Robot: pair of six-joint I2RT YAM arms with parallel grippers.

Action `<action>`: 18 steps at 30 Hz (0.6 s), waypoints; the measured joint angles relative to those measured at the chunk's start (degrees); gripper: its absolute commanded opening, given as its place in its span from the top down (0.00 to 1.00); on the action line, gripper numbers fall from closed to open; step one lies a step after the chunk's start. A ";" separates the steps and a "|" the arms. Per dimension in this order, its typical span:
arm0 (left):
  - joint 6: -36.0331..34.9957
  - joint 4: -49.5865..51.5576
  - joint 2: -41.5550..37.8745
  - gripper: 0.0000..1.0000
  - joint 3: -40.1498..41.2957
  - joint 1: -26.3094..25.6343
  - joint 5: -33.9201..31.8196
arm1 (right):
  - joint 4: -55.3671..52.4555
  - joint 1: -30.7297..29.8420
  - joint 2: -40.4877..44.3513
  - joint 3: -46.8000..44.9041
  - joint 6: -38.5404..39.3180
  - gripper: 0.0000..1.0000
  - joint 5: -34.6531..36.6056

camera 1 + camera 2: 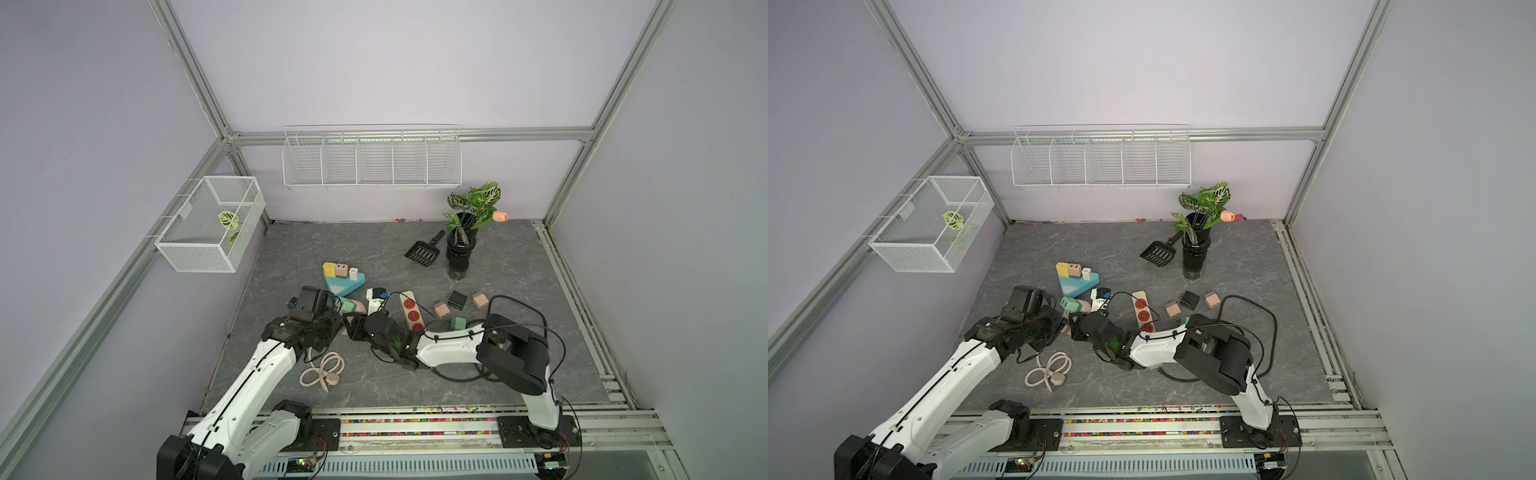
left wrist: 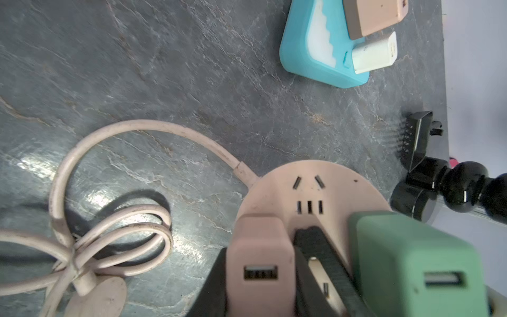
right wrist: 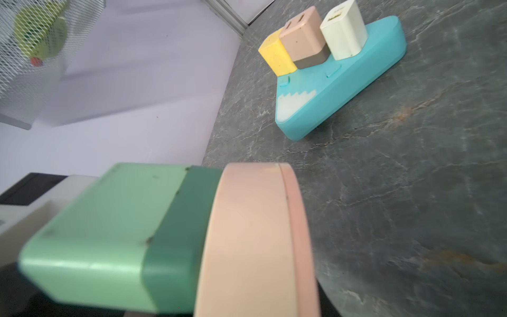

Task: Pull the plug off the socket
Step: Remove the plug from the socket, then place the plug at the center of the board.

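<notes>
Jutting straight off socket [image 2: 310, 186], pink plug [image 2: 259, 241] in clenched left pincer [image 2: 263, 255]; right pincer [image 1: 352, 328] seemingly clamping socket.

Both wrists are crowding over the round socket [image 1: 360, 308], so only a sliver is showing in both top views. The right gripper [image 1: 353, 328] is reading as a dark lump there, its jaws too small to make out. In the left wrist view the pink plug [image 2: 259, 263] and green plug [image 2: 417, 269] are running off the picture's edge. The pink one is covering most of the left gripper [image 2: 263, 241], and the cord [image 2: 109, 219] is getting cut off. In the right wrist view the socket is showing edge-on and blurred, its face hidden, and that gripper's fingertips are lying outside the picture.
</notes>
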State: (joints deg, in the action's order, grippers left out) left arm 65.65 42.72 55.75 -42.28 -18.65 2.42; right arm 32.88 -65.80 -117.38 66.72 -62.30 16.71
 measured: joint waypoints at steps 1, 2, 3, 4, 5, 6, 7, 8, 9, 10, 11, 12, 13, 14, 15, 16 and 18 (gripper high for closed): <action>0.02 0.42 -1.03 1.00 -0.37 0.68 -1.86 | -1.03 0.31 -0.02 -1.20 -0.09 1.00 0.57; 0.22 0.46 -2.08 1.00 -0.81 1.73 -3.39 | -2.03 0.68 -0.22 -2.49 -0.44 1.00 1.16; 0.59 0.44 -3.30 1.00 -1.29 2.84 -4.90 | -2.56 1.16 -0.79 -4.15 -1.38 1.00 1.86; 1.16 0.13 -4.72 1.00 -1.46 3.50 -6.03 | -0.87 1.53 -1.14 -5.35 -2.45 1.00 1.79; 1.40 -0.20 -6.05 1.00 -1.40 3.78 -6.64 | -0.76 1.53 -0.90 -5.40 -2.34 1.00 2.08; 1.42 -0.68 -7.34 1.00 -1.11 3.82 -6.84 | -0.96 1.46 -0.50 -5.44 -1.99 1.00 2.49; 1.46 -1.53 -8.41 1.00 -0.52 3.82 -6.91 | -0.98 1.49 -0.20 -5.68 -1.14 1.00 2.67; 1.40 -2.03 -8.96 1.00 -0.09 3.82 -6.93 | -0.66 1.55 -0.09 -5.90 -0.33 1.00 2.54; 1.18 -2.12 -9.09 1.00 0.31 3.82 -7.06 | 0.15 1.62 -0.09 -6.21 0.90 1.00 2.21; 0.98 -1.99 -8.79 1.00 0.44 3.82 -7.17 | 0.87 1.70 -0.09 -6.45 2.03 1.00 1.73; 0.61 -1.88 -8.20 1.00 0.42 3.82 -7.41 | 1.14 1.77 -0.09 -6.49 2.73 1.00 1.40; -0.04 -1.84 -7.23 1.00 0.39 3.82 -7.61 | 1.31 1.86 -0.09 -6.49 3.39 1.00 0.94; -0.96 -1.70 -6.12 1.00 0.31 3.82 -7.80 | 1.49 1.95 -0.07 -6.49 3.80 1.00 0.55; -1.95 -1.53 -5.07 1.00 0.11 3.82 -7.98 | 1.68 2.05 -0.07 -6.54 4.17 1.00 0.15; -3.06 -1.29 -3.80 1.00 -0.28 3.82 -8.15 | 1.90 2.14 0.00 -6.64 4.52 1.00 -0.28; -4.07 -1.01 -2.51 1.00 -0.90 3.82 -8.48 | 1.97 2.16 0.13 -6.75 4.76 1.00 -0.48; -5.84 -0.76 0.13 1.00 -2.14 3.82 -9.40 | 1.95 2.19 0.46 -6.93 5.18 1.00 -0.81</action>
State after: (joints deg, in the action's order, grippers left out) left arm 59.81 41.95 55.88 -44.42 -14.83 -6.98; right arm 34.83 -63.61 -116.92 59.79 -57.12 15.90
